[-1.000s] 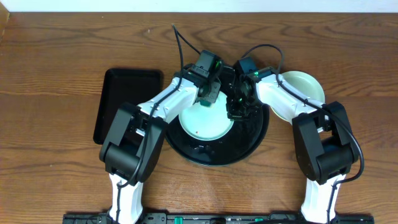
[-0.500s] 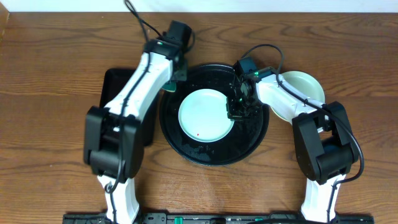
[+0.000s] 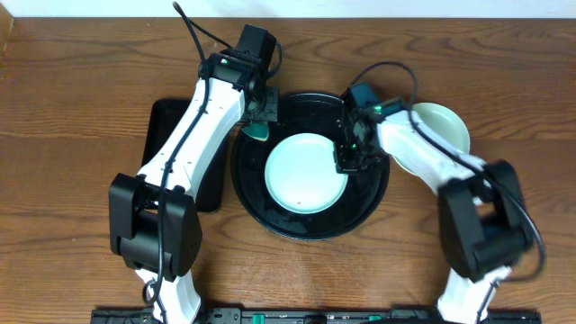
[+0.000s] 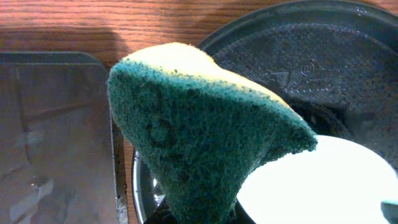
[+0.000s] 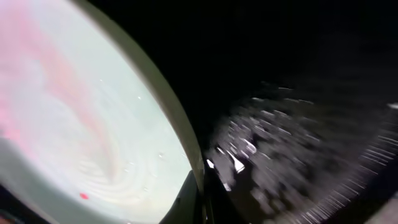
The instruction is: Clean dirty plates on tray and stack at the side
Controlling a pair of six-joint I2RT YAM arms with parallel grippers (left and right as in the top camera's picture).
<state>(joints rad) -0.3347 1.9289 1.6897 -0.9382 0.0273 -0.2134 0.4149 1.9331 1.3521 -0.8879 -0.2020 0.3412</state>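
Overhead: the round black tray [image 3: 297, 220] sits mid-desk [image 3: 81, 72] with one mint plate [image 3: 306, 171] being lifted from it. The left end effector [image 3: 258, 126] hangs over the tray's upper-left rim, closed on a green sponge [image 3: 256, 133]. The right end effector [image 3: 349, 160] grips the mint plate's right edge. A pale plate [image 3: 447, 126] lies on the desk just right of the tray, partly under the right arm. A rectangular black tray [image 3: 166, 144] lies to the left.

Left wrist: the sponge, green-faced with a yellow back, is pinched into a wedge and hides the fingers. Beneath it are the tray's rim and a slice of the mint plate.

Right wrist: blurred. The mint plate's rim curves across, a red speck [image 5: 83, 196] on its surface, with wet dark tray beyond. The fingers are closed on the rim
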